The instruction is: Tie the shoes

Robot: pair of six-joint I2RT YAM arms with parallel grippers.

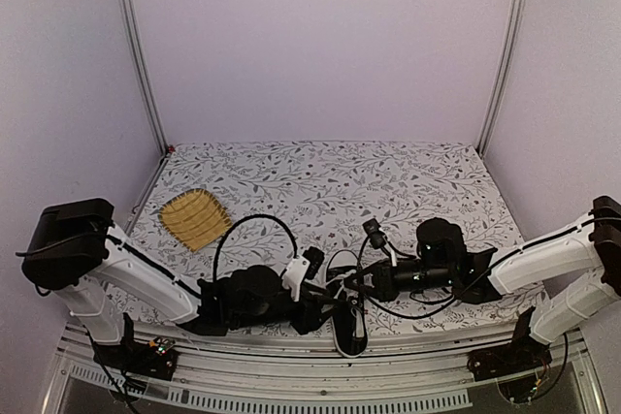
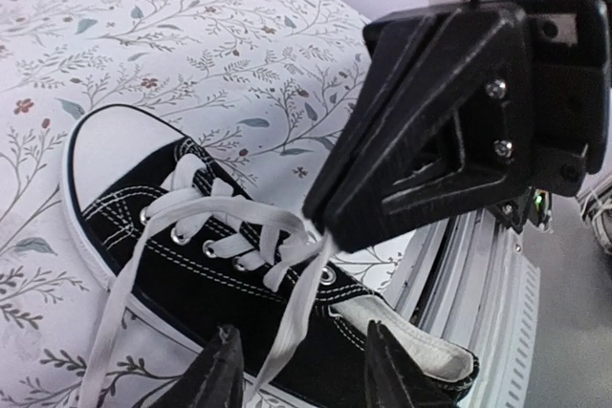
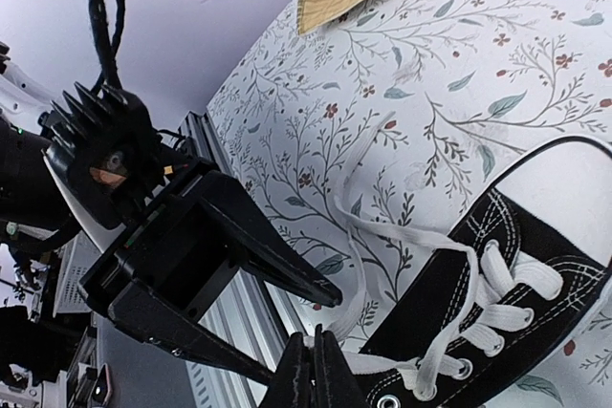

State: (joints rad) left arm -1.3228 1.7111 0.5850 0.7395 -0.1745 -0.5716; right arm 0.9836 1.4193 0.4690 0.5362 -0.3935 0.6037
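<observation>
The yellow woven mat (image 1: 194, 219) lies far left on the floral bench (image 1: 388, 181). From above, my two wrists cover most of the black sneaker (image 2: 191, 279) at the bench's near edge, and my left wrist view shows its heel. My left gripper (image 2: 301, 332) hangs over the sneaker's side, jaws spread and gripping nothing, with a white lace (image 2: 296, 298) trailing between them. My right gripper (image 3: 313, 343) has its jaws pressed together, pinching that lace just above the eyelets.
</observation>
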